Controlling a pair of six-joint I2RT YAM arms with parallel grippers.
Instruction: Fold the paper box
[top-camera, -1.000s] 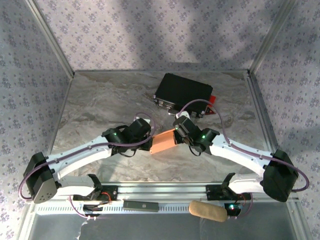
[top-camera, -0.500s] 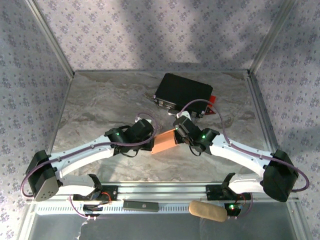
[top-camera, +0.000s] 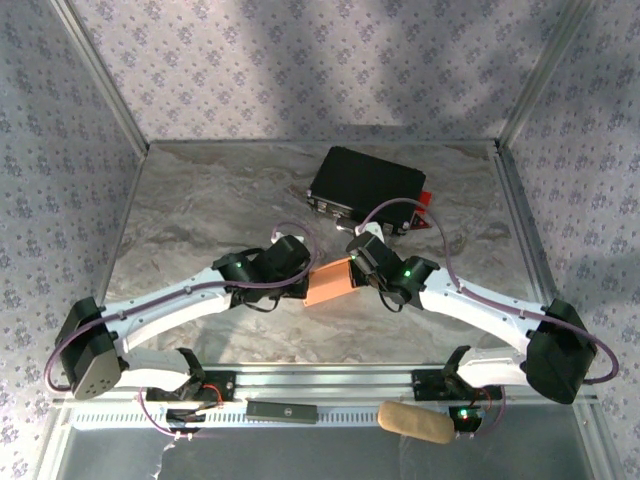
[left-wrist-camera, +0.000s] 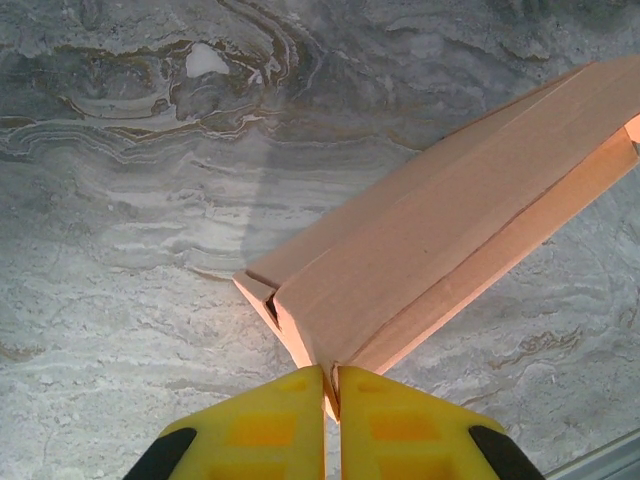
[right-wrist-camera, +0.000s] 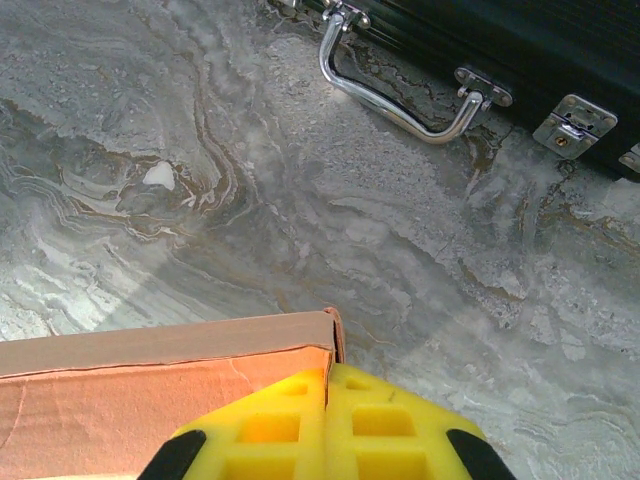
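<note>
Paper box (left-wrist-camera: 440, 250): thin salmon cardboard, matt, smooth, creased at the folds.
Counter (right-wrist-camera: 200, 150): grey marbled stone look, slight sheen.
Black case (top-camera: 366, 186): matt hard shell.
Handle (right-wrist-camera: 430, 136), latch (right-wrist-camera: 573, 120): bright polished metal.
Left claw (left-wrist-camera: 330, 385): yellow matt plastic.

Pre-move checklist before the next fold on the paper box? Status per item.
1. Left gripper pinched on an edge of the paper box: ok.
2. Right gripper shut on the box's opposite end: ok.
3. Box walls creased cleanly, no crush seen from the left wrist: ok.
4. End flaps closed: cannot tell.
5. Black hard case and its handle apart from the box: ok.
6. Box lifted off the marble table: cannot tell.
</note>
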